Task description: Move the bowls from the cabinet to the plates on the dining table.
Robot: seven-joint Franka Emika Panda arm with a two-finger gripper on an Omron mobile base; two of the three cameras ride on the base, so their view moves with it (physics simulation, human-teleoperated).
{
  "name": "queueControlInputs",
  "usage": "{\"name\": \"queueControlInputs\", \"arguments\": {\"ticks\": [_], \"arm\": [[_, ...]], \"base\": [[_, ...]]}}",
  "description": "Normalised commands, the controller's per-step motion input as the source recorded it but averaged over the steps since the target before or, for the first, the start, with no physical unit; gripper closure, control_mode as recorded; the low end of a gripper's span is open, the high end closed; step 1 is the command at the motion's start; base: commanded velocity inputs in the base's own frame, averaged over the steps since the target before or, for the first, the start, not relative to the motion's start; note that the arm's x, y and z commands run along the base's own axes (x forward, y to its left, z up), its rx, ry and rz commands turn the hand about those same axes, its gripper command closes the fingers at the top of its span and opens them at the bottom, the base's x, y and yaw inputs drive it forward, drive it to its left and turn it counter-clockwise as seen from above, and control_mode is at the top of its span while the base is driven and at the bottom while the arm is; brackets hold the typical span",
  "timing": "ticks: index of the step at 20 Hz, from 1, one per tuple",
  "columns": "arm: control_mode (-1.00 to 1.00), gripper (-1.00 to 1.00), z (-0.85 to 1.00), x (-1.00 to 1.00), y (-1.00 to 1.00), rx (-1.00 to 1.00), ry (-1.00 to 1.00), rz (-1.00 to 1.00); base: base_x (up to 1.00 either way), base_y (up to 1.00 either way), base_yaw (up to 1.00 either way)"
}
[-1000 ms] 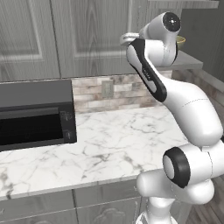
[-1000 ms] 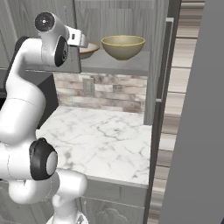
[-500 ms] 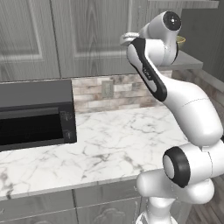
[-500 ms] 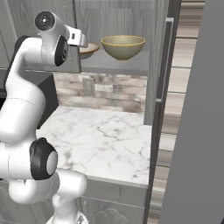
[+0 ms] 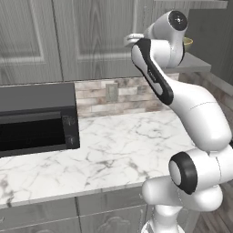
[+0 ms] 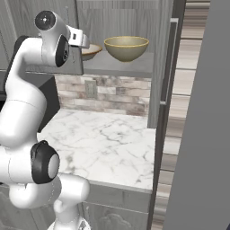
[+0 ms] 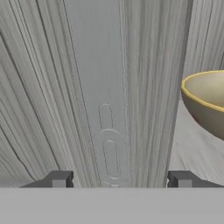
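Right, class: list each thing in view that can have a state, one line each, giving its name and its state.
gripper: open, holding nothing, beside a bowl.
near bowl: upright on the cabinet shelf, empty.
far bowl: upright on the shelf, partly hidden by the arm.
cabinet: open, shelf exposed.
microwave: door shut.

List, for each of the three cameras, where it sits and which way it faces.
Left base view: behind the arm on its left, facing the marble counter, a black appliance and cabinet doors.
Right base view: behind the arm on its right, facing the open cabinet shelf holding two bowls.
Hand view: on the hand, facing a grey cabinet door; the gripper fingertips stand apart, nothing between them.
Shared: both base views show the arm and counter; right base and hand views show a bowl.
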Motion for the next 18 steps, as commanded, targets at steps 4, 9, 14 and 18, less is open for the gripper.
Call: {"name": "queueControlInputs", "arguments": {"ticks": [4, 9, 14, 18], "arm": [[-1.0, 1.0, 0.0, 0.12, 0.1, 0.0, 0.02, -0.01], [-1.0, 1.0, 0.0, 0.13, 0.11, 0.0, 0.01, -0.03], [-1.0, 1.0, 0.0, 0.01, 0.04, 0.0, -0.01, -0.03], [-1.0, 1.0, 0.0, -0.06, 0.0, 0.0, -0.04, 0.0]], "base": [[0.0, 0.0, 0.0], [0.0, 0.0, 0.0], [0.0, 0.0, 0.0], [0.0, 0.0, 0.0]]}}
